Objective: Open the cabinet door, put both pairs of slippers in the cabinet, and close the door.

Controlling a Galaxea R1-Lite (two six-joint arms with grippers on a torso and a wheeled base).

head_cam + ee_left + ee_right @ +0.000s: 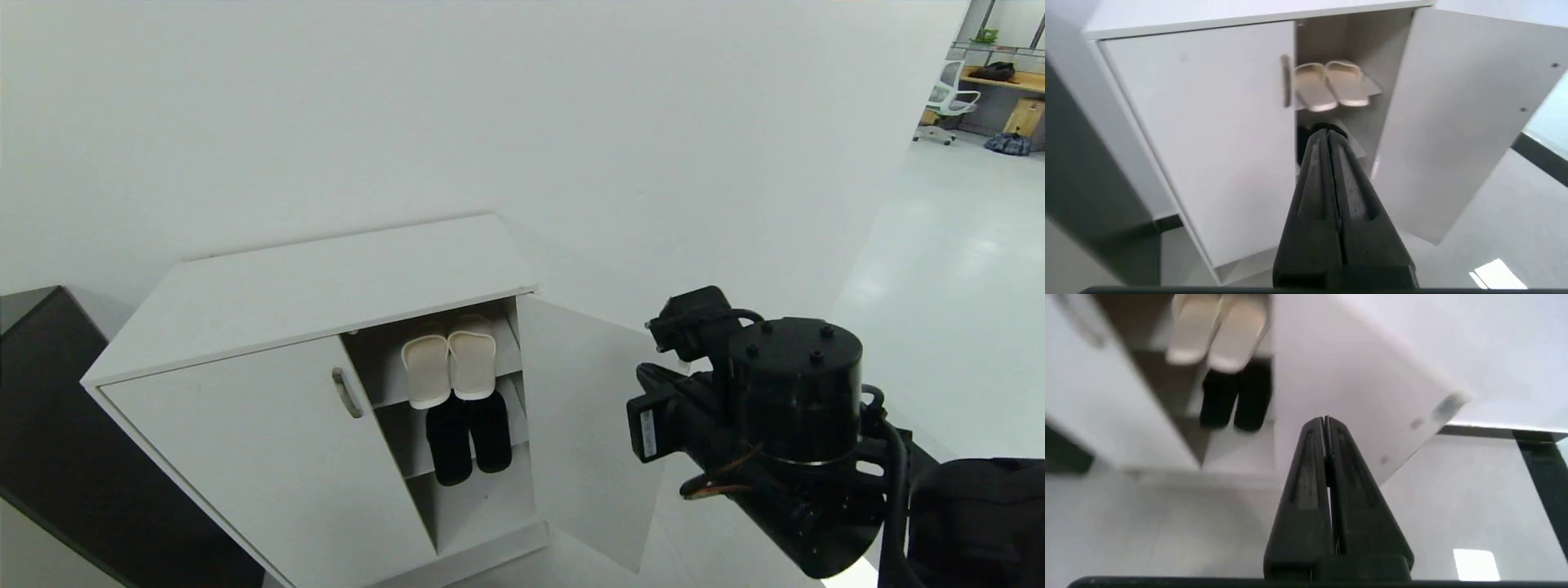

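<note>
White slippers and black slippers shelved. We've got the right gripper closed and empty, open door just ahead of it, likely for a push. The left gripper is closed too.

Black slippers mostly hidden from you behind left claw; white slippers clipped by right wrist view's edge.
</note>
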